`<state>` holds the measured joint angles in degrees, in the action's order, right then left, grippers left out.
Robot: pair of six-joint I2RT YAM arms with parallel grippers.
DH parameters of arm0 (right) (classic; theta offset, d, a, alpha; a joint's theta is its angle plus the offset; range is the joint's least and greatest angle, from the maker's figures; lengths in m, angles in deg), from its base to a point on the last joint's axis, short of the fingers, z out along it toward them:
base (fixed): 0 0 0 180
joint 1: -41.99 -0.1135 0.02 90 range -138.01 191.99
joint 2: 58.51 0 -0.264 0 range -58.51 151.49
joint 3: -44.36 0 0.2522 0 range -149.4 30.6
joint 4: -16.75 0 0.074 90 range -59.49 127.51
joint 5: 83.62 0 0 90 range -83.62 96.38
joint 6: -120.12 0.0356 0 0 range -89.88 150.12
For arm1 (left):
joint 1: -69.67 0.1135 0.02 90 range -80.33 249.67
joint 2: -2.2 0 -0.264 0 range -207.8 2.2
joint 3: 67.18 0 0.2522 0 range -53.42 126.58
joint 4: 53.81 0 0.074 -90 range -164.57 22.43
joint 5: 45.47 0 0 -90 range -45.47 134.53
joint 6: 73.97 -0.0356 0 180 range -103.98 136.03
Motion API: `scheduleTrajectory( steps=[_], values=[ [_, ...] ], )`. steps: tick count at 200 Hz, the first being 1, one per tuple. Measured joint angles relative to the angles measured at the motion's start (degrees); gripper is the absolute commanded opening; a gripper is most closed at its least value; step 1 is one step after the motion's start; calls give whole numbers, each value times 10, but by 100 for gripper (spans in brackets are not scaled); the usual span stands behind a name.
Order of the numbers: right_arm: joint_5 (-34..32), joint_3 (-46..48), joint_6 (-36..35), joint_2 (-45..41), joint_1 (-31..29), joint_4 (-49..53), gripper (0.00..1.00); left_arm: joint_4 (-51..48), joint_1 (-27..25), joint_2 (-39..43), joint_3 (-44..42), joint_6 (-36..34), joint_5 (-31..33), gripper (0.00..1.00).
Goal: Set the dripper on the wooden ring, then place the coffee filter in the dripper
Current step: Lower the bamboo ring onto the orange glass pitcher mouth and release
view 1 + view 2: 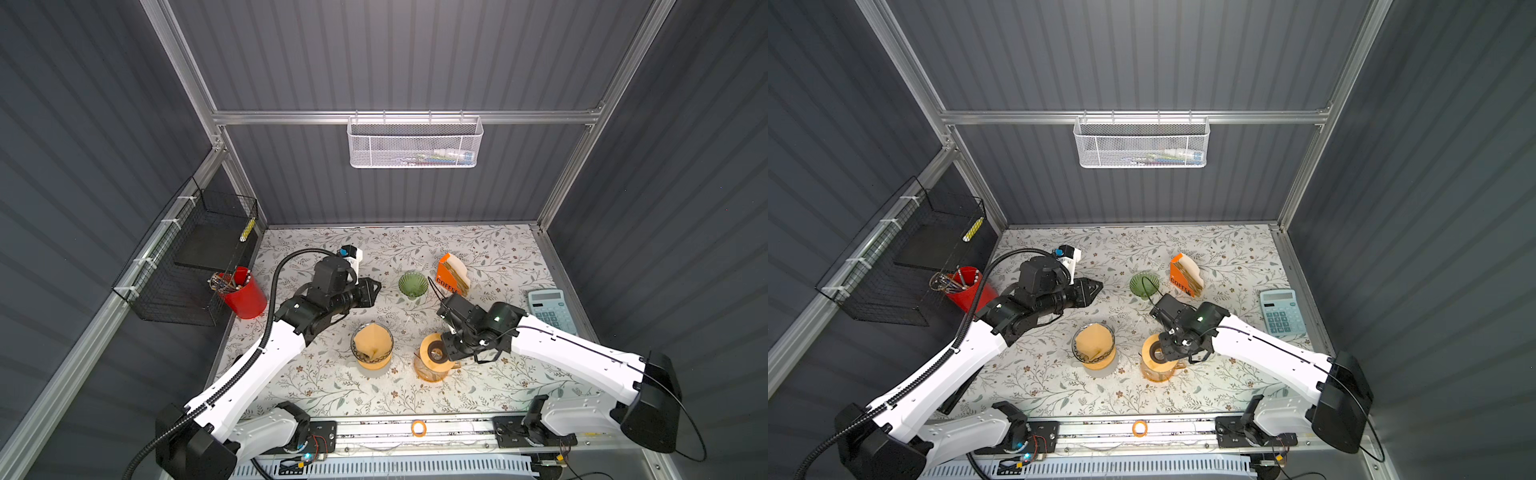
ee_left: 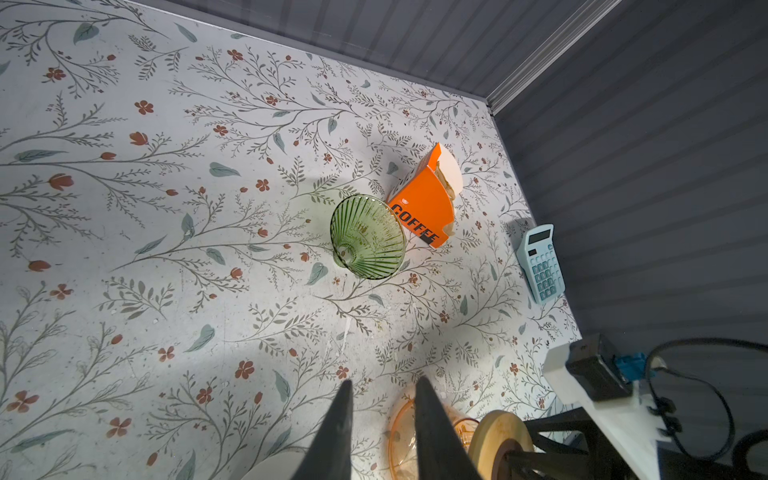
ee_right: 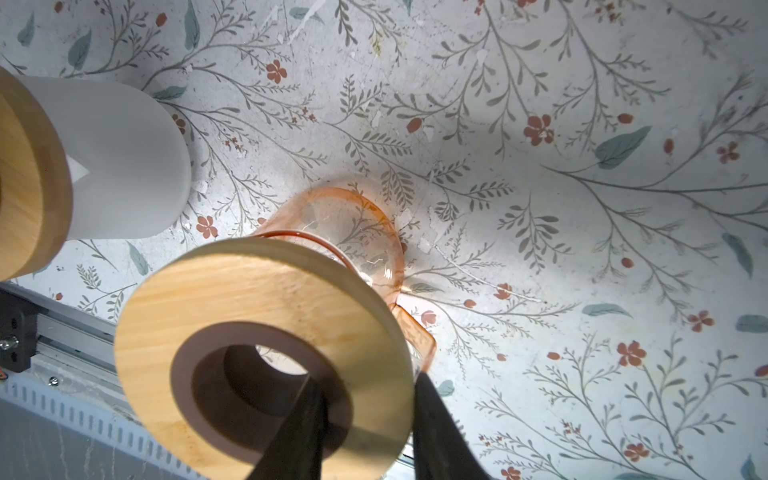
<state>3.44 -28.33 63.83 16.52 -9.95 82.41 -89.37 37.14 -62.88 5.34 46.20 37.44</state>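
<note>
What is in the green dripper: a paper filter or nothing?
Empty. In the left wrist view the green dripper shows bare ribbed glass down to its hole; paper filters sit in the orange holder beside it.

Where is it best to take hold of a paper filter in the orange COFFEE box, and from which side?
Grip the pale curved filter edge that rises above the orange box. Come from above, probably, with the jaws across the thin sheets: the box walls hide the lower part, so only that top edge is free. The left gripper is open and empty.
</note>
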Motion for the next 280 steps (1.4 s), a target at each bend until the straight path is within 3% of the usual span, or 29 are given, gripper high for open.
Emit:
scheduleTrajectory(
  steps=[280],
  values=[
    [-14, -36, 2, 68, -3, 7, 32, -11, 0, 11, 0, -15, 7, 27]
  ],
)
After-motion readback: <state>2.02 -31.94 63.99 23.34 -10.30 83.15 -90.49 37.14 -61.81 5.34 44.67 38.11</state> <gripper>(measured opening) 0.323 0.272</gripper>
